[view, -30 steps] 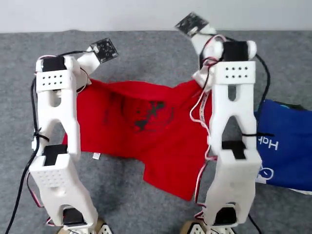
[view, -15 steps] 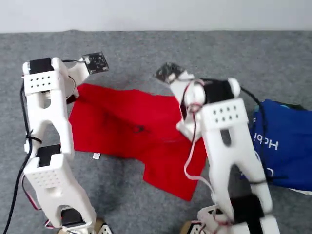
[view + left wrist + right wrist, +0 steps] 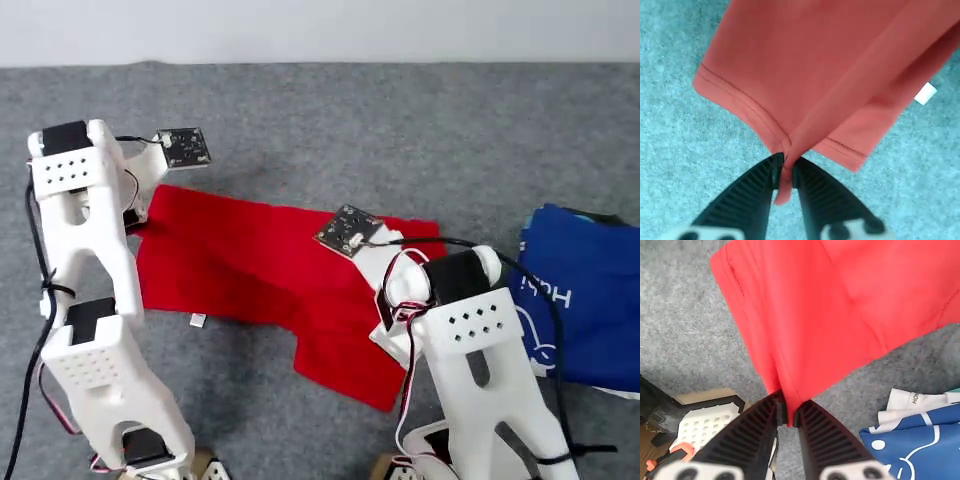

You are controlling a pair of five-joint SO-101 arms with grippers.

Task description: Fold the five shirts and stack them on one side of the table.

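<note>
red shirt (image 3: 250,260): lies on the grey table (image 3: 400,130) between the arms, plain side up, near hem jagged, white tag (image 3: 198,320) at the near edge
left gripper (image 3: 785,164): fingers clamped on a pinched fold at the shirt's corner
right gripper (image 3: 788,412): fingers clamped on a shirt edge, cloth hanging from it
blue shirt (image 3: 580,300): at the table's right edge, just beside the right arm
change, right arm: a second ago stretched to the far side, now pulled back toward its base, dragging its corner over the shirt
change, left arm: shifted left
change, shirt: dark print was showing, now covered
change, blue shirt: same spot
</note>
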